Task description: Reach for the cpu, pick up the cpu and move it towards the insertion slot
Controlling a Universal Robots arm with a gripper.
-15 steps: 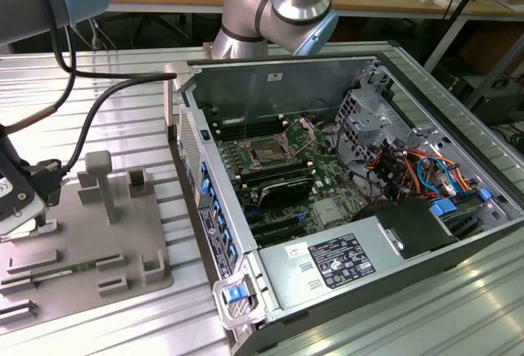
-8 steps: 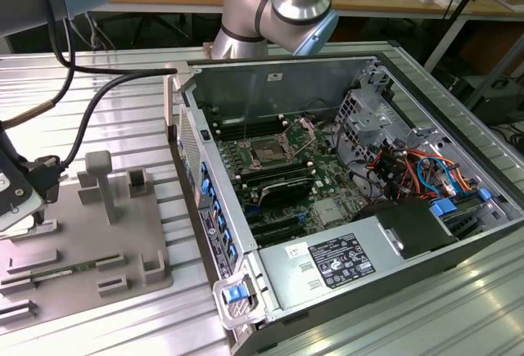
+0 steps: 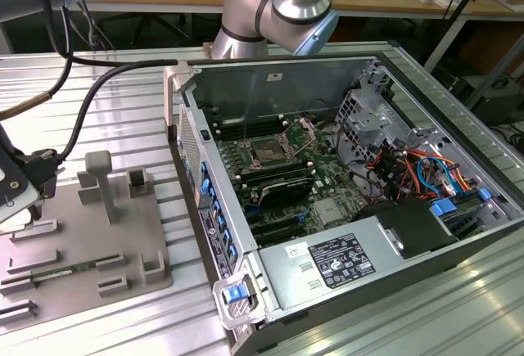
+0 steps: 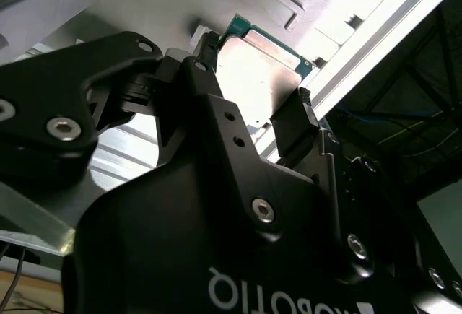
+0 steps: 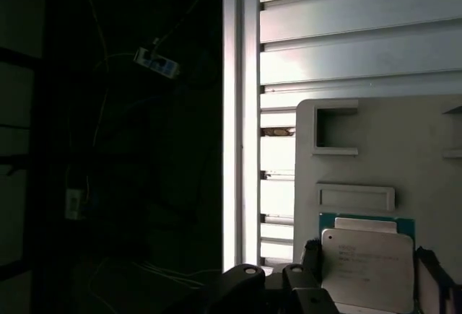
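Observation:
The cpu (image 5: 368, 260), a flat silvery square on a green rim, lies between my gripper's (image 5: 369, 274) two black fingers (image 5: 312, 256), just over the grey tray (image 5: 375, 148). In the second wrist view the cpu (image 4: 256, 68) has a finger (image 4: 296, 115) pressed against each side, so the gripper (image 4: 253, 79) is shut on it. The cpu is lifted off the tray. In the exterior view the gripper (image 3: 12, 196) is at the far left over the tray (image 3: 82, 250). The insertion slot (image 3: 270, 153) sits inside the open computer case, near the exterior view's middle.
The case wall (image 3: 192, 176) stands between tray and motherboard. Memory slots (image 3: 282, 188), a power supply (image 3: 336, 262) and coloured cables (image 3: 417, 168) fill the case. A grey post (image 3: 100, 180) rises from the tray. The arm's black cable (image 3: 98, 102) hangs over the slatted table.

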